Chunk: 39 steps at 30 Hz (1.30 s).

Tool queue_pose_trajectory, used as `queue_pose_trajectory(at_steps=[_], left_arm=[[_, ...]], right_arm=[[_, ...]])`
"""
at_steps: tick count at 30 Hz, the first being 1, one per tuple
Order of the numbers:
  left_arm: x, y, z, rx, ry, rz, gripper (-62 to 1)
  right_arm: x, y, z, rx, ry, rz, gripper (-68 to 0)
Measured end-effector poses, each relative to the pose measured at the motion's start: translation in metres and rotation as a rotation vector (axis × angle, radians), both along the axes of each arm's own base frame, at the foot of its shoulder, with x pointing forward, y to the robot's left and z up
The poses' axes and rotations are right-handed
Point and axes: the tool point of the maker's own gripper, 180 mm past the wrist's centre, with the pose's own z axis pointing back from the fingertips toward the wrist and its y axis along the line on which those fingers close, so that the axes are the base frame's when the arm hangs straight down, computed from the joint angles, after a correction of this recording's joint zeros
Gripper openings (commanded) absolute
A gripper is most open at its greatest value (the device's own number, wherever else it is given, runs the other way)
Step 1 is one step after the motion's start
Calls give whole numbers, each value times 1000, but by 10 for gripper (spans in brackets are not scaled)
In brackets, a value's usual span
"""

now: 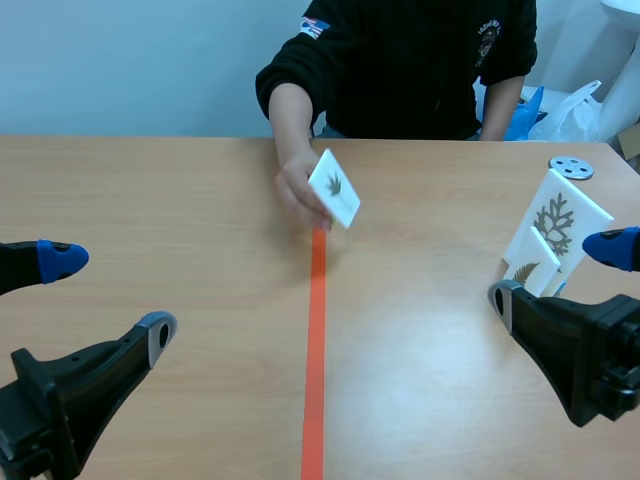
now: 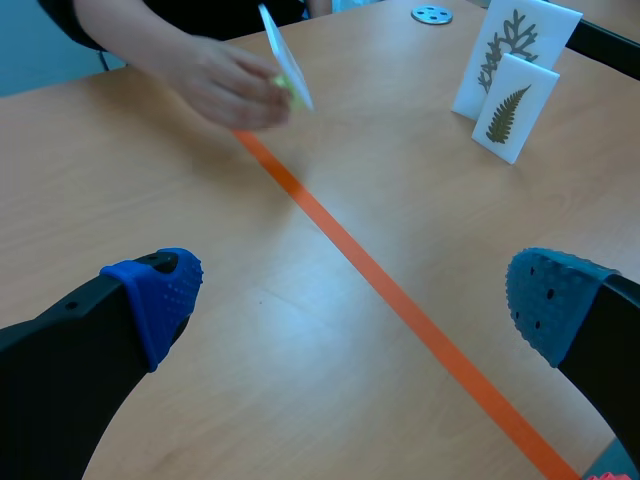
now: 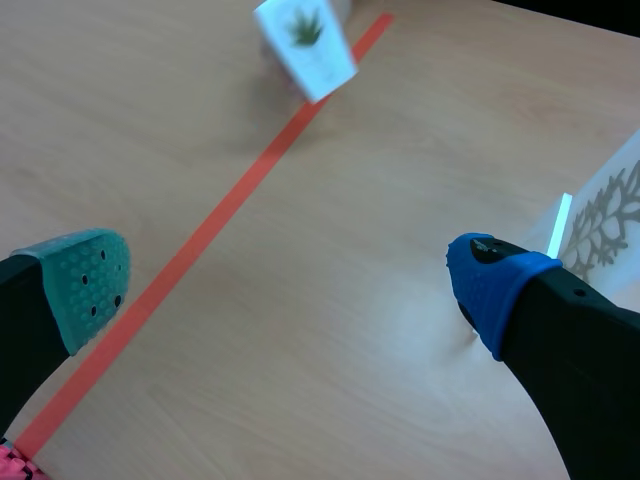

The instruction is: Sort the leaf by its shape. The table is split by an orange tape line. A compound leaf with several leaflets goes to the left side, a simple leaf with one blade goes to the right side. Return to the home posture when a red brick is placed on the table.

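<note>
Hovering near with the left hand [image 1: 108, 298] and right hand [image 1: 557, 273] spread wide, gripping nothing; facing the leaf card [image 1: 334, 188], tilted in a person's grasp above the tape line's [image 1: 315, 350] far end, roughly midway between both.

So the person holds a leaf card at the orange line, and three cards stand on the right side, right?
No, two cards stand there: a big card and a small card, per the left wrist view. The hand does hold a leaf card at the orange line.
</note>
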Motion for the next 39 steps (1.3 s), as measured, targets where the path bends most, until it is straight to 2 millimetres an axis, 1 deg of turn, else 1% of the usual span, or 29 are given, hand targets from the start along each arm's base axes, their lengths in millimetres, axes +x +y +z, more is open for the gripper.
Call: queue_pose_trajectory(at_steps=[24, 27, 29, 34, 36, 39], left_arm=[[0, 0, 0, 0, 0, 0, 14], [-1, 0, -5, 20, 24, -4, 14], [2, 0, -9, 46, 37, -15, 14], [17, -9, -1, 45, -7, -43, 14], [22, -9, -7, 53, 2, -49, 14], [28, -7, -29, 97, 28, -73, 14]], right_arm=[[0, -1, -1, 2, 0, -3, 4], [0, -1, -1, 2, 0, -3, 4], [0, -1, 0, 3, -2, -3, 4], [0, -1, 0, 3, -2, -3, 4], [0, -1, 0, 3, -2, -3, 4], [0, -1, 0, 3, -2, -3, 4]])
